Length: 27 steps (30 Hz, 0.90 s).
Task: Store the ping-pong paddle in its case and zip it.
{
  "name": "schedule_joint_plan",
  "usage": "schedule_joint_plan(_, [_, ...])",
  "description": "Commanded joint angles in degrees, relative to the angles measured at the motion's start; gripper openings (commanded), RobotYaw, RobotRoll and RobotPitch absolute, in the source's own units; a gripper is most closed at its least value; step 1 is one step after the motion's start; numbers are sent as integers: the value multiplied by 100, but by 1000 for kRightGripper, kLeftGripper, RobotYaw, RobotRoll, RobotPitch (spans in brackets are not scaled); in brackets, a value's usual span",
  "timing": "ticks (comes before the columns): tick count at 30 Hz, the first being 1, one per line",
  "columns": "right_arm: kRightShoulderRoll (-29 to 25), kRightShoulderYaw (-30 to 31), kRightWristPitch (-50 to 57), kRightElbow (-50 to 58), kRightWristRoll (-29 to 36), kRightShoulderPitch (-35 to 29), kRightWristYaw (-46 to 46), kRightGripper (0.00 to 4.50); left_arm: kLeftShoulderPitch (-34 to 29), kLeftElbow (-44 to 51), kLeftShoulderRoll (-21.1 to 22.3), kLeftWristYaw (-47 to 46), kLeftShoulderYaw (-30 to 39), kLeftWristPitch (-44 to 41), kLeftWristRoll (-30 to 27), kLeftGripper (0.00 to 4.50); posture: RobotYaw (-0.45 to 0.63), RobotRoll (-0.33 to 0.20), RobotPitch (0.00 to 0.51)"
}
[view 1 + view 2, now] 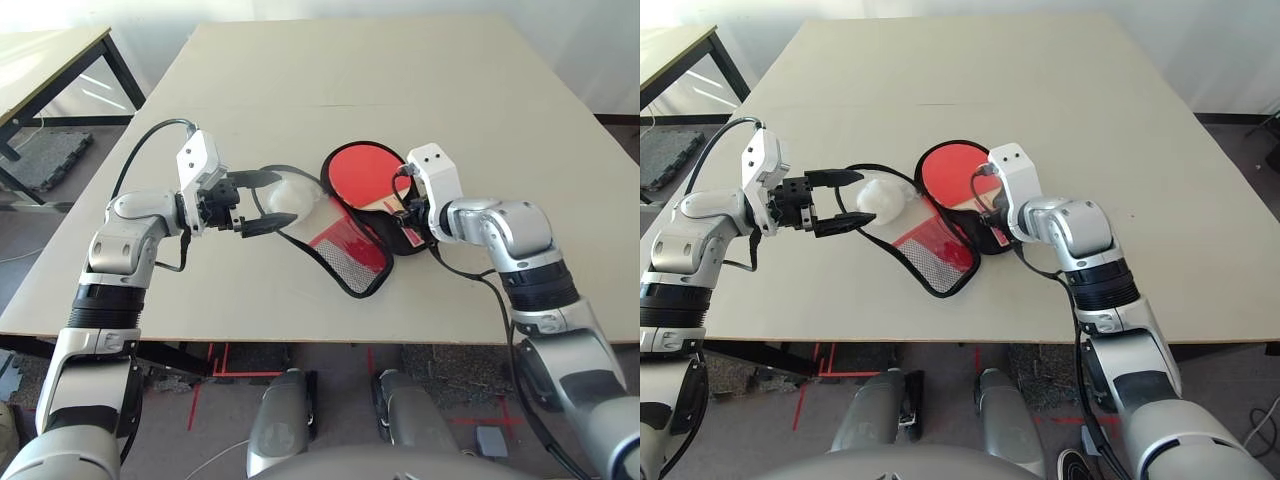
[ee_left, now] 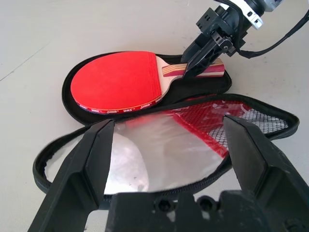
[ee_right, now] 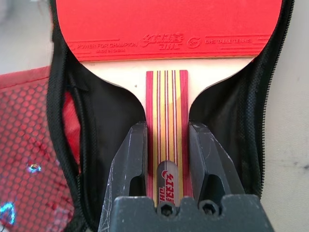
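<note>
Ping-pong paddle (image 2: 118,82), red-faced, striped-handled, gripped by right pincer (image 3: 168,164); left pincer (image 2: 169,164) wide, empty.

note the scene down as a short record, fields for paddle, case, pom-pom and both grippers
paddle: red blade face up on the open case's black lining, handle gripped
case: unzipped and spread open, mesh flap folded out beside the lined half
pom-pom: white, seen through the clear part of the flap
left gripper: fingers open, near the flap
right gripper: fingers closed on the paddle's handle
task state: paddle not yet enclosed
</note>
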<state>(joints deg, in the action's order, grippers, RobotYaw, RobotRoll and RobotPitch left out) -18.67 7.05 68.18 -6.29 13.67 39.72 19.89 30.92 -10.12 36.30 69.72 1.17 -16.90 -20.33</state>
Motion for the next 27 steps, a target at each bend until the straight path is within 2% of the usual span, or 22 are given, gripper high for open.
schedule_joint_plan(1, [98, -58, -237, -224, -118, 95, -92, 1032, 26, 22, 59, -19, 15, -10, -41, 4500, 141, 0, 88])
schedule_joint_plan(7, [198, 37, -325, -284, -195, 75, -67, 1032, -4, 44, 82, -30, 31, -37, -48, 4500, 144, 0, 92])
schedule_joint_plan(11, [202, 62, -271, -178, -204, 70, -6, 2429, -36, -13, 210, -6, 90, -17, -24, 4500, 140, 0, 94])
schedule_joint_plan(16, [-72, -59, -472, 137, -134, 27, 241, 4295, 41, -242, 664, 136, 246, -79, -30, 4500, 135, 0, 95])
schedule_joint_plan(17, [-191, -151, -607, 230, -71, -9, 382, 4454, 41, -298, 832, 216, 253, -102, -11, 4500, 134, 0, 96])
schedule_joint_plan(23, [-861, -861, -2014, -42, 141, -145, 1127, 4454, -180, -410, 1695, 800, -51, -388, 198, 4500, 133, 0, 96])
schedule_joint_plan(25, [-1006, -1007, -2399, -328, 143, -164, 1278, 4454, -314, -298, 1784, 935, -203, -522, 209, 4500, 131, 0, 98])
schedule_joint_plan(27, [-1134, -1231, -2808, -667, 179, -201, 1424, 4454, -474, -121, 1681, 906, -414, -564, 286, 4500, 128, 0, 100])
